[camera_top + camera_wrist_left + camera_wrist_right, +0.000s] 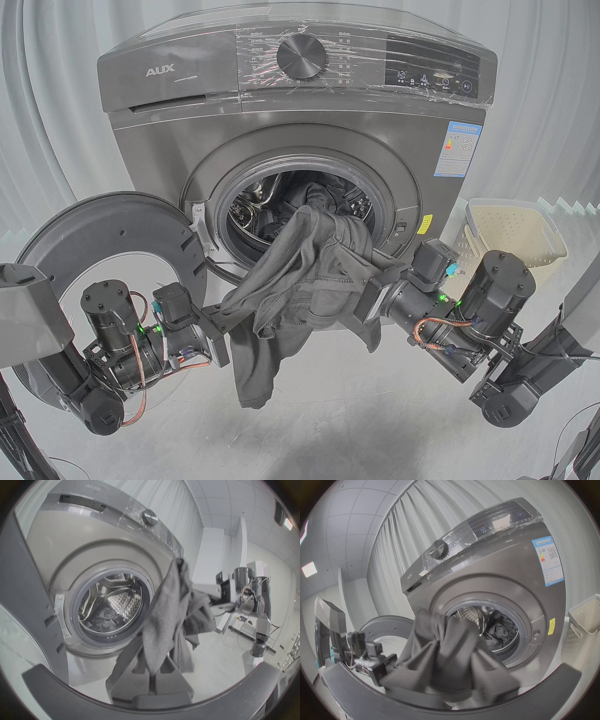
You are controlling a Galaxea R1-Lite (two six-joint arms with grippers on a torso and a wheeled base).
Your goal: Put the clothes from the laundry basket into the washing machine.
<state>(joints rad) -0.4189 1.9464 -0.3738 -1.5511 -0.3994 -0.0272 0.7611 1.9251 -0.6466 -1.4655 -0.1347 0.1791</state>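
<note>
A dark grey garment point(300, 275) hangs stretched between my two grippers, right in front of the washing machine's round opening point(300, 206). My left gripper point(220, 320) is shut on its lower left edge; in the left wrist view the fingers point(170, 675) pinch the cloth point(165, 620). My right gripper point(370, 282) is opening at the bunched right side, and the cloth point(447, 648) drapes over its fingers point(495, 675). A loose end dangles toward the floor. Dark clothes point(322, 190) lie inside the drum point(109, 605). The cream laundry basket point(515, 240) stands to the machine's right.
The machine's door point(106, 234) is swung open to the left, just behind my left arm. A pale curtain point(37, 112) hangs behind the machine. The floor point(350, 412) in front is bare grey.
</note>
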